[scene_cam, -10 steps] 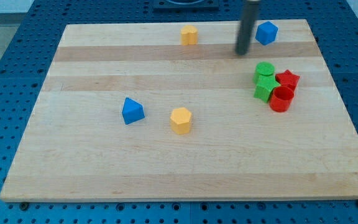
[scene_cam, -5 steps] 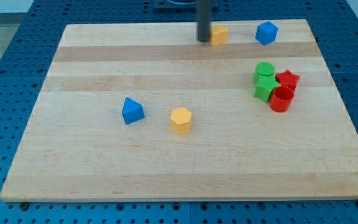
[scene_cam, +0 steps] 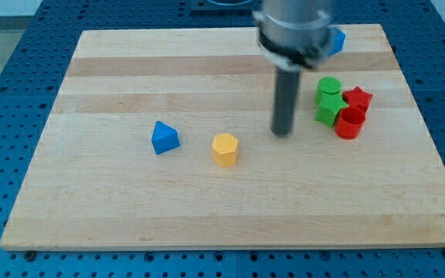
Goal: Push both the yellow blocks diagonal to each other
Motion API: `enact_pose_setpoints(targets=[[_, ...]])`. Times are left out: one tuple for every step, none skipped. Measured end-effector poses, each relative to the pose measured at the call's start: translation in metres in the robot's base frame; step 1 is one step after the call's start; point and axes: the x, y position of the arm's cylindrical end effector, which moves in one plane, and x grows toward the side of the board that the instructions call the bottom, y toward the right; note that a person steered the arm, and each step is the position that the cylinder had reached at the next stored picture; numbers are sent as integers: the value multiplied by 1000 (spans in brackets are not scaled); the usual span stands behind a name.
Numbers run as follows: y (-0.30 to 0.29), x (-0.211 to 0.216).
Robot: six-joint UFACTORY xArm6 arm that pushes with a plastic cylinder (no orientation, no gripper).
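Note:
One yellow hexagonal block (scene_cam: pixel 225 149) lies near the board's middle, a little towards the view's bottom. My tip (scene_cam: pixel 283 133) rests on the board to its right, about a block's width or two away, and left of the green and red cluster. The second yellow block does not show; the arm's wide body covers the top of the board where it last lay.
A blue triangular block (scene_cam: pixel 164 137) lies left of the yellow one. Two green blocks (scene_cam: pixel 330 99), a red star (scene_cam: pixel 358 97) and a red cylinder (scene_cam: pixel 350 123) huddle at the right. A blue block (scene_cam: pixel 337 40) peeks out at the top right. The wooden board (scene_cam: pixel 114 201) sits on blue pegboard.
The tip pushed the top yellow block to the right, then swept down to the board's middle. The arm's body now hides that yellow block.

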Motion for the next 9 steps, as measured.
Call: enact_pose_setpoints(targets=[[-62, 25], [-126, 16], [-139, 2], [-140, -27], [-147, -68], [-192, -56], [-224, -71], [-167, -92], [-103, -125]])
